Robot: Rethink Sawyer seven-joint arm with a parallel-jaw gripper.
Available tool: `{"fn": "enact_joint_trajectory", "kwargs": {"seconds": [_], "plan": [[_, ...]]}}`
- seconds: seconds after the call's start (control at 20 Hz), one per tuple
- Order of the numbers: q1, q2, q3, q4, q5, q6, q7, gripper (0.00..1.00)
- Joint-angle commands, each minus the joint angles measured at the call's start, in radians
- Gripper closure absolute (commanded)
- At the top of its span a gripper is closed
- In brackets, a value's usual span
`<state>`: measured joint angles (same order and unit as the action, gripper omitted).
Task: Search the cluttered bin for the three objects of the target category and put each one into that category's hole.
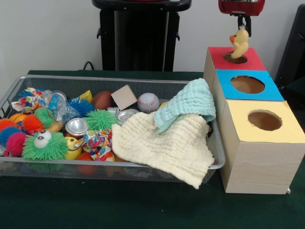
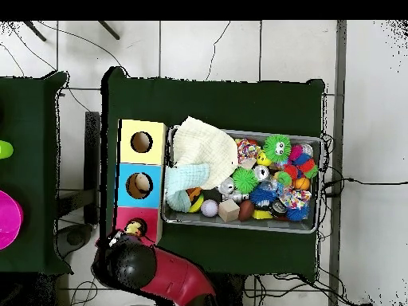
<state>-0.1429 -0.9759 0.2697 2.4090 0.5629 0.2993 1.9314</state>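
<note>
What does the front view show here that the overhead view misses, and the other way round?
Only the front view clearly shows the yellow duckling hanging from the gripper just above the red box's hole, plus the boxes' pale wooden sides. Only the overhead view shows something pale lying inside the blue box's hole, the arm's red and black body, and the tiled floor around the table. Both show the wire-mesh bin of toys, with the cream cloth draped over its end nearest the boxes and the mint cloth lying on it.

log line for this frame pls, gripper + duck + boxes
gripper: shut on yellow duckling | position: above hole of red-faced box | duckling: not yet dropped | wire-mesh bin: cluttered, cloths draped over rim
</note>
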Motion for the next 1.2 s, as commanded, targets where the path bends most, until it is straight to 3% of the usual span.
{"fn": "enact_joint_trajectory", "kwargs": {"seconds": [0.05, 0.5, 1.2], "plan": [[-0.031, 0.056, 0.007, -0.072, 0.004, -0.104, 0.174, 1.0], [-0.029, 0.069, 0.018, -0.082, 0.008, -0.132, 0.184, 1.0], [-0.067, 0.153, 0.064, -0.09, -0.018, -0.237, 0.182, 1.0]]}}
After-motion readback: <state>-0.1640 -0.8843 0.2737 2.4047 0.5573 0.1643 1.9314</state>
